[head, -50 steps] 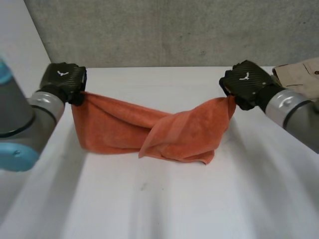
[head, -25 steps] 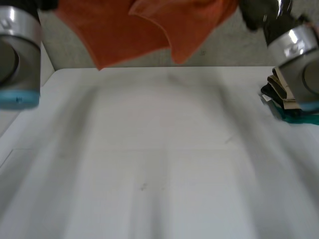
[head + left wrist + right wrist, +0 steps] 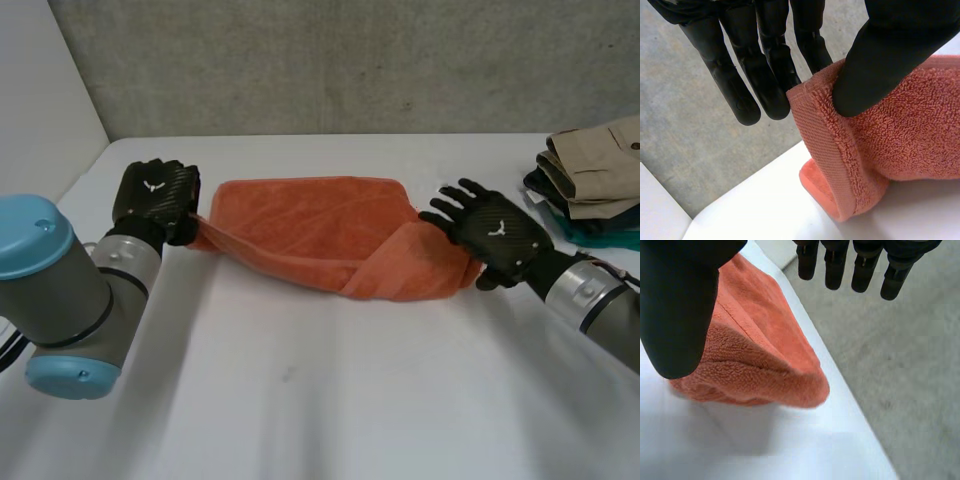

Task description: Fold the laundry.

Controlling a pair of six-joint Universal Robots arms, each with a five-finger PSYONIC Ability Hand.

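Left hand point(image 3: 150, 195), frame left, pinches a corner of the orange towel point(image 3: 310, 220), likely keeping it taut; right hand point(image 3: 497, 232) spreads open, gripping nothing.

The head camera sits behind and between the arms, looking down across the table point(image 3: 330, 400) toward the grey wall point(image 3: 350, 60) at the frame's top, far enough to take in both arms. Each wrist camera looks along its own palm from very close: the left hand point(image 3: 880, 60) at one end of the towel point(image 3: 900, 135), the right hand point(image 3: 680, 305) at the other. All three share towel and table.
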